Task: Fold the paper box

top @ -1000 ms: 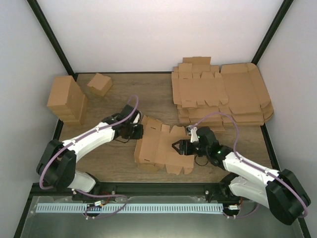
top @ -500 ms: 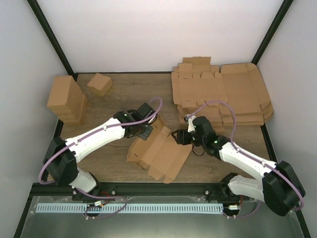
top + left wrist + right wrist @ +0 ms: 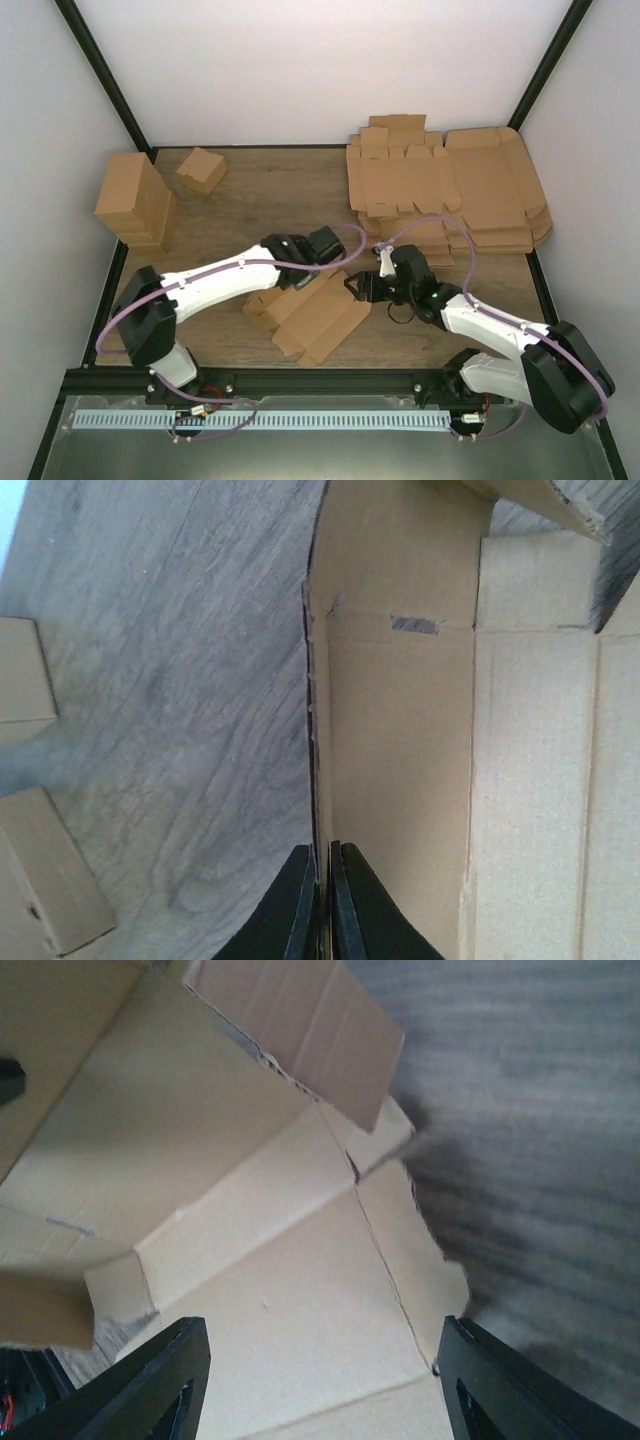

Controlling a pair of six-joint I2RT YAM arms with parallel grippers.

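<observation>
1. Far-left corner of the counter (image 3: 250, 200): tall cardboard block (image 3: 135, 200) and small folded carton (image 3: 201, 168), both well apart from the work.
2. Left claw (image 3: 322, 852): pressed together, pinching one edge of the paper box (image 3: 315, 312). The box lies partly creased in mid-counter toward the near edge, between the two arms.
3. Right claw (image 3: 320, 1325): spread, hovering just over the box's right-hand flaps, gripping nothing.
4. Step, as I judge it: raising a wall. The left pinch should anchor firmly. The right claw should press along a score line, not mid-panel, or the sheet may skid or buckle.
5. Far-right corner: stack of flat sheets (image 3: 440, 190), not in play.
</observation>
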